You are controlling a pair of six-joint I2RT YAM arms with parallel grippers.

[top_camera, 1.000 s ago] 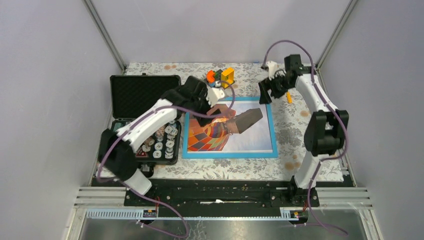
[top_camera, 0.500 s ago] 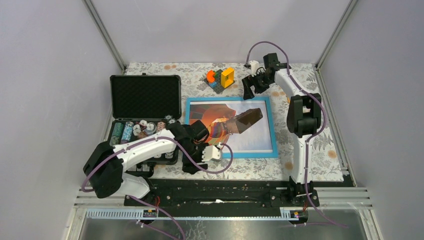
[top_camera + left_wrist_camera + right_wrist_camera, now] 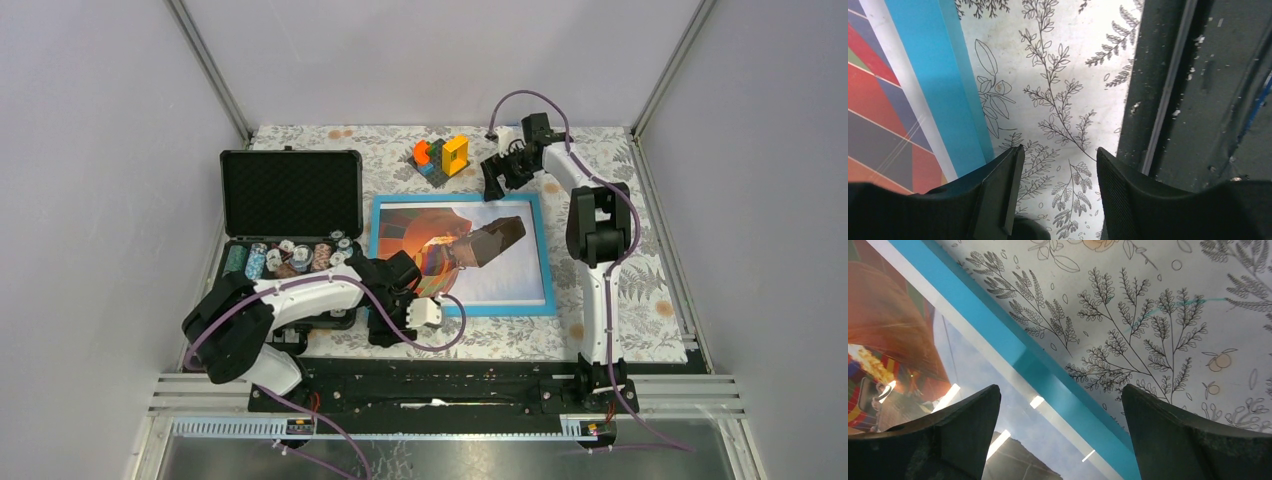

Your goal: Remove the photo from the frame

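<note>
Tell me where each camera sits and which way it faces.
Top external: fixed above and behind the arms, looking down at the floral tablecloth, the frame and both arms.
Left wrist: on the left arm, looking down past its open jaws at the frame's border, tablecloth and black base rail.
Right wrist: on the right arm, looking down past its open jaws at the frame's far edge and the photo.
Shared: both wrist views catch border, photo and tablecloth.
</note>
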